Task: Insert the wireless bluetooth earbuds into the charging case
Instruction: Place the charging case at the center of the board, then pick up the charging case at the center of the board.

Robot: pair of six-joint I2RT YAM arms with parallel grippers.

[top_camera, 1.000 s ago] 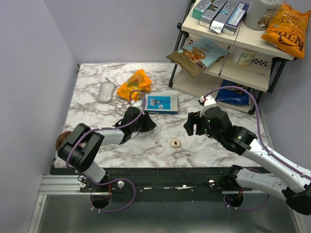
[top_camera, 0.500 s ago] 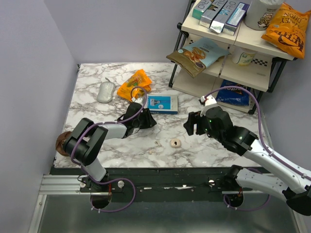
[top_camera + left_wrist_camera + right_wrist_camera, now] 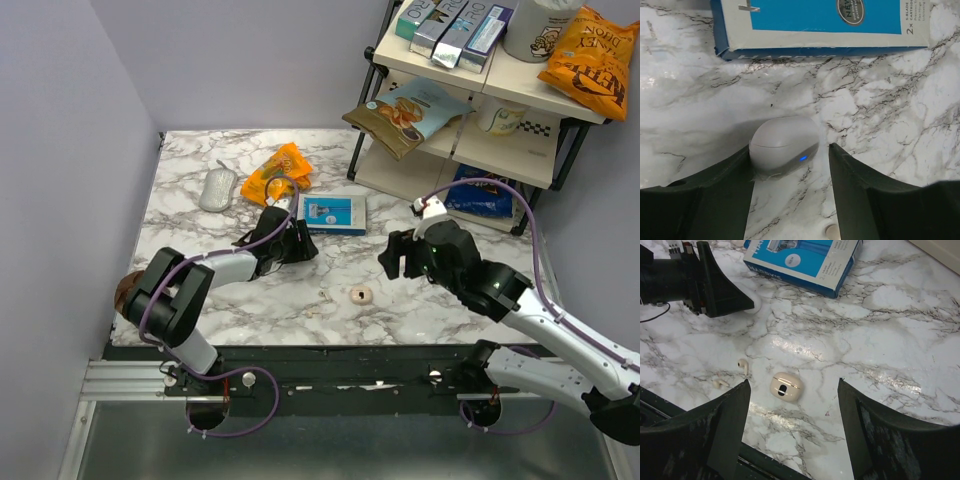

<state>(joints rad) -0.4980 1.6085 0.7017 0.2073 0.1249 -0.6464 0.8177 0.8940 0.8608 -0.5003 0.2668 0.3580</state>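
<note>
Marble desk (image 3: 200, 290) carries everything. Left pincer (image 3: 297, 243), only a little open a second ago, now stands spread around the white case (image 3: 784, 145), just short of the blue box (image 3: 820, 25). Right pincer (image 3: 393, 262) hovers spread, unchanged, facing two earbuds (image 3: 743, 364) lying loose, close beside the beige case.

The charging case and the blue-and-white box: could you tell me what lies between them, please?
Nothing but bare marble table separates the charging case from the blue-and-white box, as the left wrist view shows.
</note>
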